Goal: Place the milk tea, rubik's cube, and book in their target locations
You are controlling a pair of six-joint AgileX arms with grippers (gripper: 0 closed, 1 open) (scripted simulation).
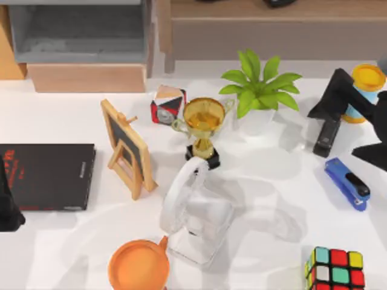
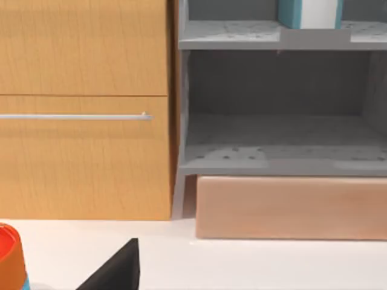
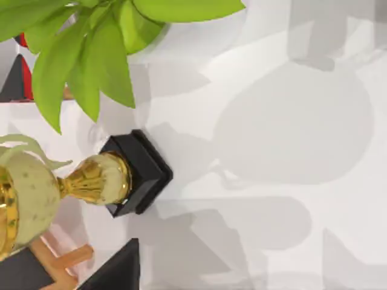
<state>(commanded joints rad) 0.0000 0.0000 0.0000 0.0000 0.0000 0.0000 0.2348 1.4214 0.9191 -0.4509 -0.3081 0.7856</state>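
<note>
Right gripper (image 1: 326, 140) hangs at 2 o'clock on the worktop (image 1: 266, 181); we cannot tell whether it is released or clenched. Left gripper (image 1: 7, 211) is parked at 9 o'clock, state also unclear. Book (image 2: 289, 12) sits on the worktop at 9 o'clock. Rubik's cube (image 1: 335, 269) is at 5 o'clock. Milk tea (image 1: 366, 86) stands at 2 o'clock, just beside the right arm, so we judge it next: grip below the lid, keep it upright, and clear the plant (image 1: 259, 84) and blue stapler (image 1: 346, 182).

White table (image 1: 266, 175) holds black book (image 1: 48, 176), small chalkboard (image 1: 126, 148), gold trophy (image 1: 204, 127), green plant (image 1: 259, 86), blue stapler (image 1: 347, 183), rubik's cube (image 1: 334, 269), orange cup (image 1: 138, 265).
</note>
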